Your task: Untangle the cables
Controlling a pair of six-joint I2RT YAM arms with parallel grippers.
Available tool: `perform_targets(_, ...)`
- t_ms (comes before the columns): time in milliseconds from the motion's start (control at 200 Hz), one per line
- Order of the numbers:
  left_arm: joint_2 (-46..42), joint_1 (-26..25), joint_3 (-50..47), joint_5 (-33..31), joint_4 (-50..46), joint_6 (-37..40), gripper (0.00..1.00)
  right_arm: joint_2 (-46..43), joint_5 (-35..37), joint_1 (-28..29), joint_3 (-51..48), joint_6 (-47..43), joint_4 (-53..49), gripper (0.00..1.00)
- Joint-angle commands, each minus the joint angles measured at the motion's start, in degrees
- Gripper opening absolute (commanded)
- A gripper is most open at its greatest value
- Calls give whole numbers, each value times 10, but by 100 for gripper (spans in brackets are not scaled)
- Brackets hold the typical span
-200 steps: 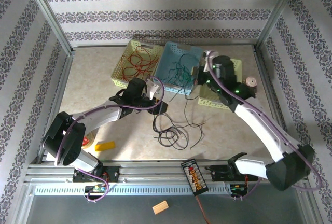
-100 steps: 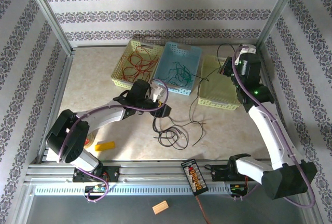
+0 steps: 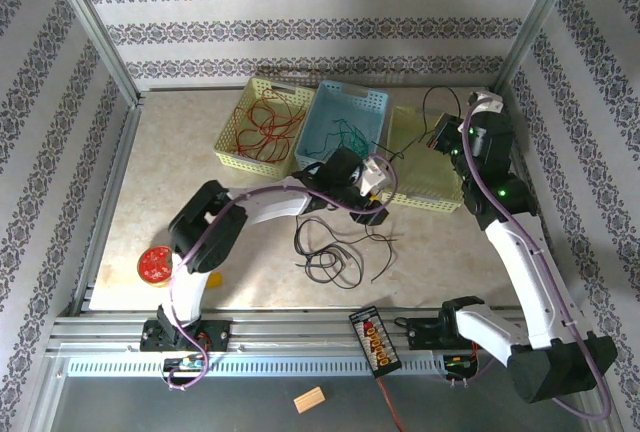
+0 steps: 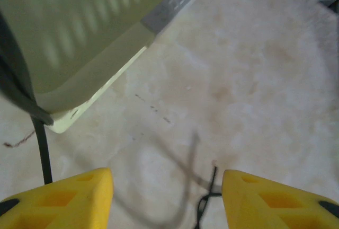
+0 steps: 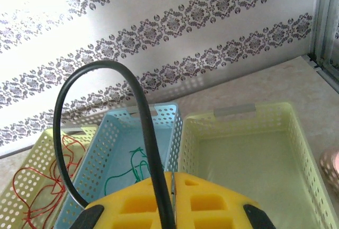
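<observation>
middle basket [image 3: 355, 92]: cables [image 3: 345, 137] in it | left of it: second basket [image 3: 272, 85], more cables [image 3: 268, 122] in it | right of it: third basket [image 3: 425, 202] | in front of it: loose cables [image 3: 322, 262] on table [image 3: 180, 172] | way front-left: round tin [image 3: 156, 265]

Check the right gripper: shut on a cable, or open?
Shut on the black cable. In its wrist view the right gripper has its jaws together, the cable pinched between them and looping upward.
</observation>
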Motion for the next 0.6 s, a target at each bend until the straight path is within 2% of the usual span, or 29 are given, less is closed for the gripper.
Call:
perform_targets(0, 24, -10, 20, -50, -38, 42, 49, -29, 1, -3, 4, 6, -5, 0)
perform_targets(75, 32, -10, 13, -86, -35, 47, 36, -37, 1, -2, 8, 1, -9, 0)
perform_targets(220, 31, -10, -2, -111, -30, 50, 0, -43, 5, -5, 14, -3, -13, 0)
perform_targets(440, -85, -9, -73, -134, 61, 14, 0, -27, 23, -24, 19, -7, -29, 0)
perform_targets(595, -174, 3, -81, -227, 87, -11, 0, 6, 6, -67, 26, 1, -37, 0)
